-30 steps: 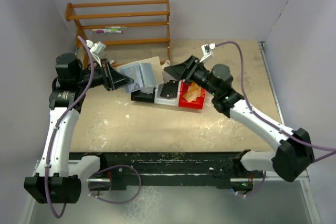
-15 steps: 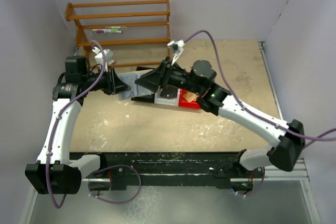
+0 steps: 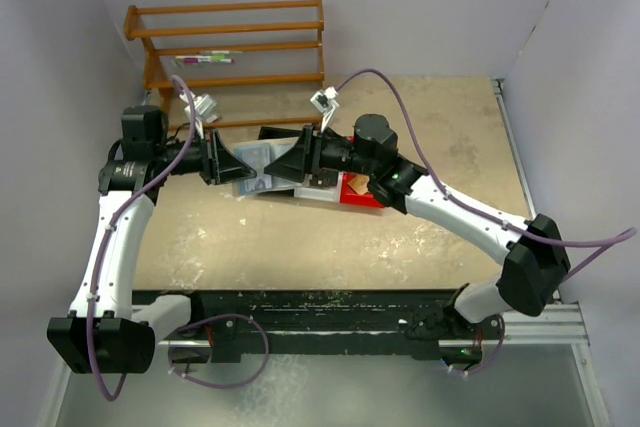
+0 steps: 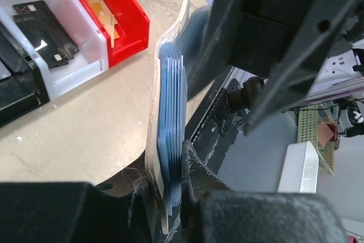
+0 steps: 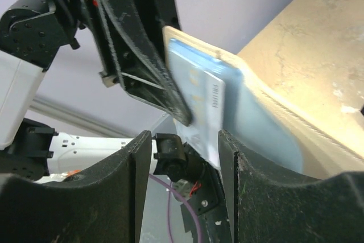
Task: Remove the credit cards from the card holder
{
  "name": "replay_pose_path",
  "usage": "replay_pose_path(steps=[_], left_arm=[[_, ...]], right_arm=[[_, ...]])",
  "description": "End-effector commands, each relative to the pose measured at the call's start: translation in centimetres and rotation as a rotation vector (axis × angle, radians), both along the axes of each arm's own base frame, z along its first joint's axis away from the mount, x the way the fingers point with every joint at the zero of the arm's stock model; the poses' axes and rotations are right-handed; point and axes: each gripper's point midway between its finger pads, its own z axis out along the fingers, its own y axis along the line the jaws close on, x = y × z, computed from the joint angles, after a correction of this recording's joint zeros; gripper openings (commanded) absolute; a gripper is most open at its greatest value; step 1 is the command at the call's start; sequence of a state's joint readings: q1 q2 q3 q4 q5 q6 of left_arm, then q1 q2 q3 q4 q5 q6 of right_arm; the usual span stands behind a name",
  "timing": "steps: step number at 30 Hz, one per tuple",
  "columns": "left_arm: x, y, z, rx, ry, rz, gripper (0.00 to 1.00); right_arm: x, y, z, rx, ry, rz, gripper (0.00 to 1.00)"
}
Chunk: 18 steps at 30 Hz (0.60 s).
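My left gripper (image 4: 168,169) is shut on the card holder (image 4: 152,123), pinching its tan cover and the stack of blue sleeves (image 4: 173,112) upright above the table. In the top view the holder (image 3: 256,173) hangs between the two grippers, with the left gripper (image 3: 236,163) on its left. My right gripper (image 3: 280,161) faces it from the right. In the right wrist view a pale credit card (image 5: 203,119) sticks out of the holder (image 5: 296,126). Its lower corner lies between the open jaws of my right gripper (image 5: 185,140), close to the right finger (image 5: 230,157).
A row of small bins lies on the table under the right arm: red (image 3: 362,193), white (image 3: 316,190) and black (image 3: 268,187). The white bin (image 4: 77,64) holds flat black cards (image 4: 45,27). A wooden rack (image 3: 235,42) stands at the back left.
My right gripper has swung left from over the bins to the holder. The left gripper has turned the holder toward it and lowered it slightly.
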State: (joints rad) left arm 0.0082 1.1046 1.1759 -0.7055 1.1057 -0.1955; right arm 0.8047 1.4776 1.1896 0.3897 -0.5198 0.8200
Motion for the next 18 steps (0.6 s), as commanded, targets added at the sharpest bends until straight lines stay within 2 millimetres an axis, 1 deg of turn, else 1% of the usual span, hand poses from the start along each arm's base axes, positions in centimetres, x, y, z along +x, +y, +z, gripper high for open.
replay_pose_path(steps=[1, 4, 7, 8, 10, 12, 18], left_arm=[[-1.4, -0.8, 3.0, -0.075, -0.071, -0.079, 0.00], [-1.6, -0.9, 3.5, -0.091, -0.070, -0.088, 0.00], [-1.8, -1.1, 3.8, -0.110, -0.056, -0.097, 0.00], [-1.8, -1.1, 3.8, -0.114, -0.054, -0.099, 0.00], [-1.8, -1.1, 3.8, -0.118, -0.051, -0.100, 0.00], [-1.8, -1.1, 3.7, -0.121, -0.042, -0.102, 0.00], [-2.3, -1.3, 4.1, -0.141, -0.038, -0.125, 0.00]], right_arm=[[0.1, -1.8, 1.5, 0.042, -0.036, 0.003, 0.52], [0.3, -2.3, 1.2, 0.038, -0.032, 0.001, 0.52], [0.0, -1.9, 0.7, 0.031, -0.029, 0.039, 0.50], [0.1, -1.8, 1.2, 0.050, -0.049, 0.047, 0.50], [-0.6, -1.2, 2.2, 0.092, -0.074, 0.098, 0.49], [-1.0, -0.9, 2.4, 0.109, -0.069, 0.130, 0.48], [-1.0, -0.5, 2.6, 0.135, -0.054, 0.153, 0.42]])
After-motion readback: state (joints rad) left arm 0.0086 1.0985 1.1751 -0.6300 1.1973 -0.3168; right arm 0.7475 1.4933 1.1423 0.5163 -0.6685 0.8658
